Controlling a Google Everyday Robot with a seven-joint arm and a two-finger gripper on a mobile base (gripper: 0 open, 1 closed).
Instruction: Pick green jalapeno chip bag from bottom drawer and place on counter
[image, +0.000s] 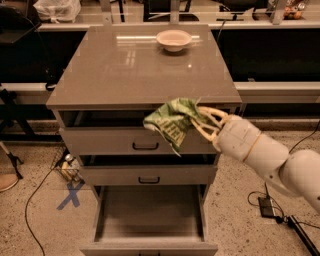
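Observation:
The green jalapeno chip bag (172, 121) hangs crumpled in front of the top drawer front, just below the counter's front edge. My gripper (200, 121) comes in from the right on a white arm and is shut on the bag's right side. The bottom drawer (149, 214) is pulled out at the bottom of the cabinet, and its floor is bare. The counter (125, 70) is the glossy grey-brown slab on top of the cabinet, above and behind the bag.
A pale round bowl (173, 39) stands at the counter's back right. Two upper drawers with black handles (145, 146) are slightly ajar. Cables and a blue X mark (70, 195) lie on the floor to the left. A long bench runs behind the cabinet.

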